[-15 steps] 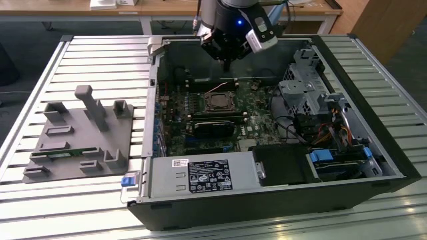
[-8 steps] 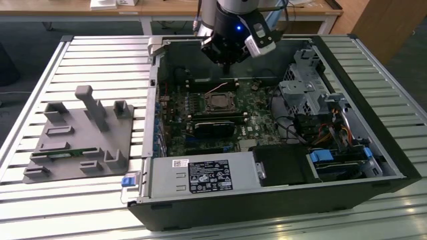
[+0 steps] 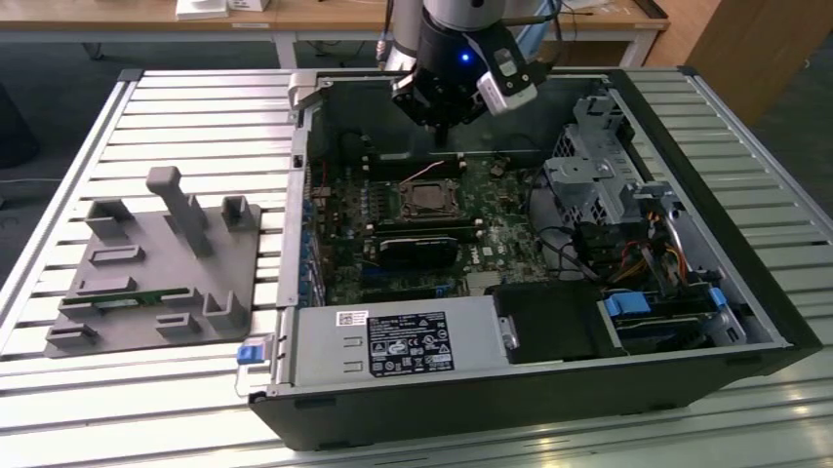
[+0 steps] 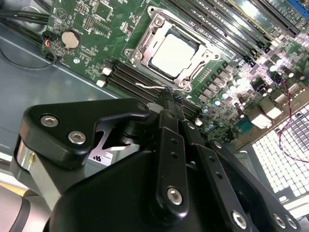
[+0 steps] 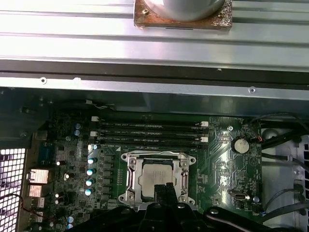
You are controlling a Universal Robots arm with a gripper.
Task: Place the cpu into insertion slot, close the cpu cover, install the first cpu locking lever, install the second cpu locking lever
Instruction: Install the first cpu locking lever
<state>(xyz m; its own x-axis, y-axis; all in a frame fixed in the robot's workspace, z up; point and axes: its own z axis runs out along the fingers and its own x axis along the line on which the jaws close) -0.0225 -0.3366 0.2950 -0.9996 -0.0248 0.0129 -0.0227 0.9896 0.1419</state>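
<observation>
The gripper [image 4: 172, 96] hovers just above the motherboard [image 4: 94, 34], its fingers [image 5: 160, 192] clenched together on nothing. The cpu [image 4: 174, 50] sits in the insertion slot [image 4: 186, 35], framed by the lowered cpu cover [image 4: 144, 48].

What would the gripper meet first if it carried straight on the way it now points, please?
Probably the cpu cover's near edge, beside the seated cpu; the gripper's height above it is unclear.

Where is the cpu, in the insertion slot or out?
In: the cpu lies flat inside the insertion slot, seen in both wrist views.
</observation>
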